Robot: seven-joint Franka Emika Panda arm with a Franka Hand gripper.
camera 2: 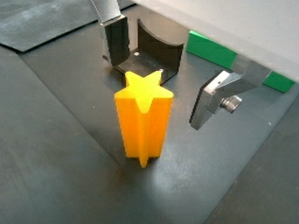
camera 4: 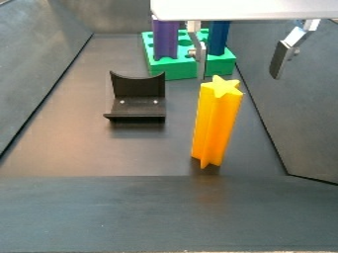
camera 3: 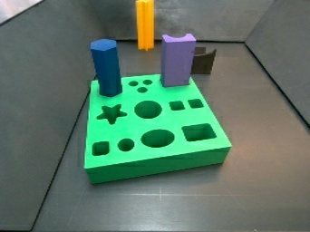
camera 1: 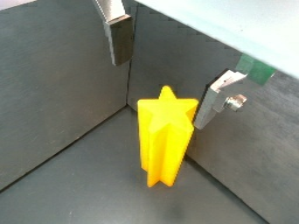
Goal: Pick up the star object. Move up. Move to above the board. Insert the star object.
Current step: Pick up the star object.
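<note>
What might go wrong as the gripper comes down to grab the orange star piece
The open gripper hangs above the star object, which stands free and tall; a finger clipping its top could tip it. Its ridged sides may seat unevenly between flat pads. Later, the blue peg stands close behind the board's star hole.

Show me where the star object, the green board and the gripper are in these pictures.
star object (camera 4: 215, 124): side view, middle of its orange front face.
board (camera 3: 158, 163): side view, its green front wall.
gripper (camera 2: 163, 72): wrist view, midway between the fingertips, jaws apart above the star object.
</note>
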